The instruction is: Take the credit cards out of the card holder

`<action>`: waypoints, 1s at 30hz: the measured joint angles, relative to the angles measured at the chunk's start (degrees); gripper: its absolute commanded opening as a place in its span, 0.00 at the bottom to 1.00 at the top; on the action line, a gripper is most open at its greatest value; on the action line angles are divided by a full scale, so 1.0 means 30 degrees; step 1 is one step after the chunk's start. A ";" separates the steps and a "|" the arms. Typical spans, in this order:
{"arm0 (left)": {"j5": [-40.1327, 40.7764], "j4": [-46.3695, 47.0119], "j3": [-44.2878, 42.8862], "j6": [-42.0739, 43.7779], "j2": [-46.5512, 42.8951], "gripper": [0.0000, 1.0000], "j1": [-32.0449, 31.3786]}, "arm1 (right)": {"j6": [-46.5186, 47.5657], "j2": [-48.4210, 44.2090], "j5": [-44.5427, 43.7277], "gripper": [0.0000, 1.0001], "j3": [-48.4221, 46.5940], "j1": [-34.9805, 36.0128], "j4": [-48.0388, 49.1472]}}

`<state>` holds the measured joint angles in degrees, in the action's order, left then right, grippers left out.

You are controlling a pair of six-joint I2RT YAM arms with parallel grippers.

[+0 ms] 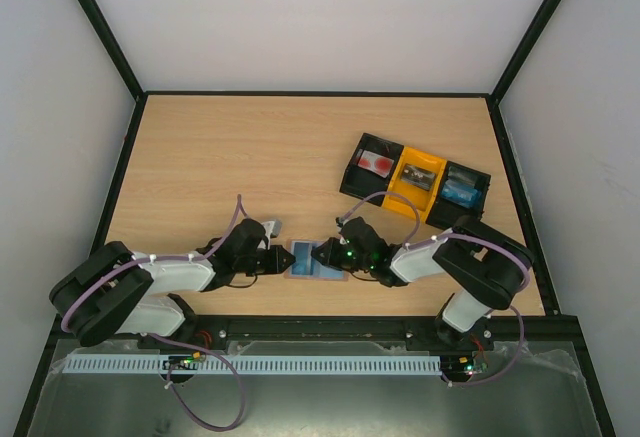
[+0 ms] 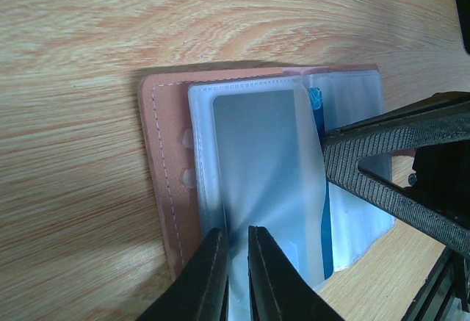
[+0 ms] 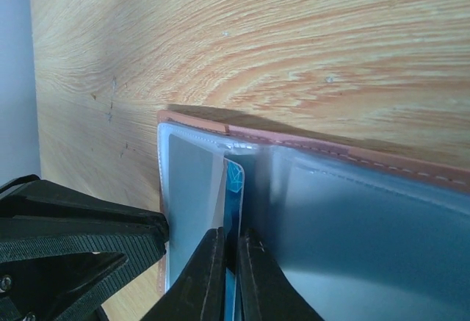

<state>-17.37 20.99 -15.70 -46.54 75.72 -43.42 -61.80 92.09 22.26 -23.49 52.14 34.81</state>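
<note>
The card holder (image 1: 312, 260) lies open on the table between both grippers, its brown stitched cover (image 2: 165, 159) down and its clear plastic sleeves (image 2: 257, 152) up. My left gripper (image 2: 237, 244) is shut on the near edge of a clear sleeve and pins it. My right gripper (image 3: 231, 244) is shut on the edge of a blue credit card (image 3: 233, 189), which stands partly out of its sleeve at the holder's fold. The same card shows as a thin blue strip in the left wrist view (image 2: 317, 112). In the top view the left gripper (image 1: 280, 259) and right gripper (image 1: 328, 255) face each other over the holder.
A black-and-yellow three-compartment tray (image 1: 415, 179) sits at the back right, with a red item, a dark item and a blue item in its compartments. The enclosure's black frame and walls ring the table. The right gripper's finger (image 2: 396, 167) crosses the left wrist view.
</note>
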 measured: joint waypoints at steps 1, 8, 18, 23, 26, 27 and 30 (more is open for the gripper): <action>0.0000 0.0007 0.0007 0.0007 0.0000 0.13 0.0000 | -0.0015 0.0029 0.0022 0.05 0.0000 0.0000 0.0058; -0.0007 0.0029 0.0015 0.0000 0.0000 0.13 0.0000 | -0.0131 0.0313 0.0219 0.02 0.0095 -0.0015 0.0648; -0.0022 0.0029 0.0015 0.0000 0.0000 0.14 0.0000 | 0.0539 -0.0699 -0.0124 0.02 0.0393 0.0007 -0.0131; -0.0022 0.0029 0.0015 0.0000 0.0000 0.15 0.0000 | 0.1290 -0.2302 -0.0962 0.02 0.0430 0.0000 -0.2142; -0.0022 0.0036 0.0015 -0.0015 -0.0007 0.20 0.0000 | 0.1843 -0.3475 -0.1719 0.02 0.0474 -0.0051 -0.3621; -0.0036 0.0044 0.0015 -0.0007 -0.0022 0.21 0.0000 | 0.2011 -0.3869 -0.1923 0.02 0.0510 -0.0087 -0.4029; -0.0044 -0.0036 0.0015 -0.0058 -0.0197 0.27 0.0000 | 0.2302 -0.4925 -0.2404 0.02 0.0692 -0.0226 -0.4947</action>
<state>-17.50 20.88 -15.66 -46.72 75.13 -43.42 -54.89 77.32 15.05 -21.41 51.46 19.97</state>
